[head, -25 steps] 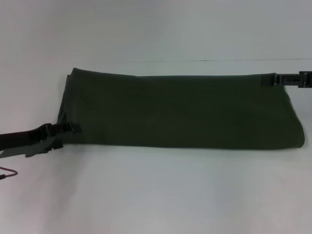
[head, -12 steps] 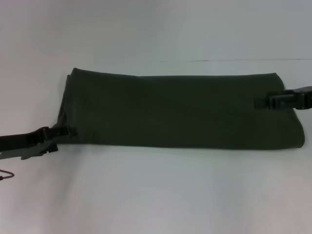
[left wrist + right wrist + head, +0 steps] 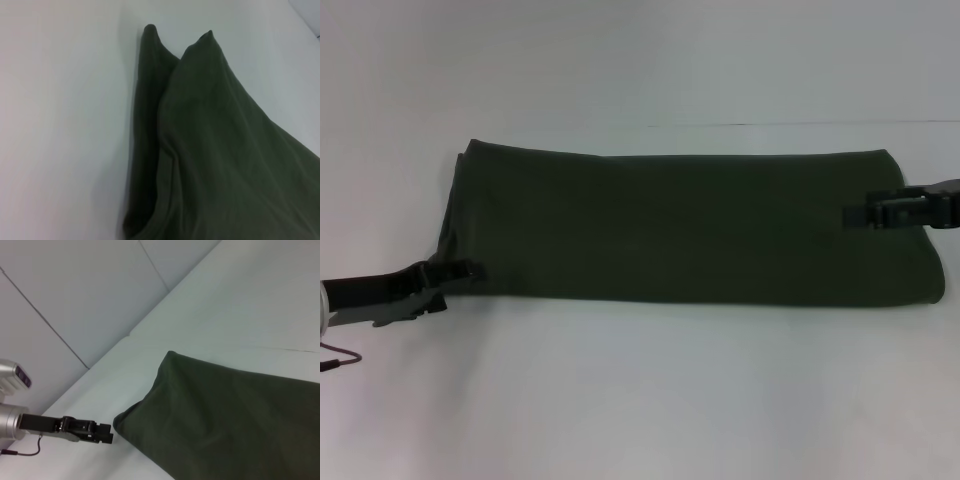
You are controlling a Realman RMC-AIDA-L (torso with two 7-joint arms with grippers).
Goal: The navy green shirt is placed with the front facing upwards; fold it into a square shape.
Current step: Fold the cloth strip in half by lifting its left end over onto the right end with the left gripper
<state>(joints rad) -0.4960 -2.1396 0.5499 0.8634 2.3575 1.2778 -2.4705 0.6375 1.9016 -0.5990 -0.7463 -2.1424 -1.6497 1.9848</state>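
- Two grippers stood at opposite ends of the navy green shirt [image 3: 690, 225], which lay on the white worktop [image 3: 640, 400] as a long, dark band, already folded lengthwise, no lettering showing.
- Left gripper [image 3: 468, 270] was at the shirt's near left corner, its tip touching or just beside the cloth edge; I could not tell whether its fingers were open or closed on anything.
- Right gripper [image 3: 855, 213] reached in over the shirt's right end, held well above the cloth about midway across the band; its fingers too I could not read.
- From the left wrist view, the shirt's end [image 3: 210, 150] showed stacked layers with two peaked corners, loosely aligned.
- By my judgement the step in hand was the cross fold: shortening the long band into a square.
- Next move, I reckoned, called for a firm hold on all layers at one end, then lifting and carrying that end over toward the other, edges matched, without dragging the bottom layer askew.
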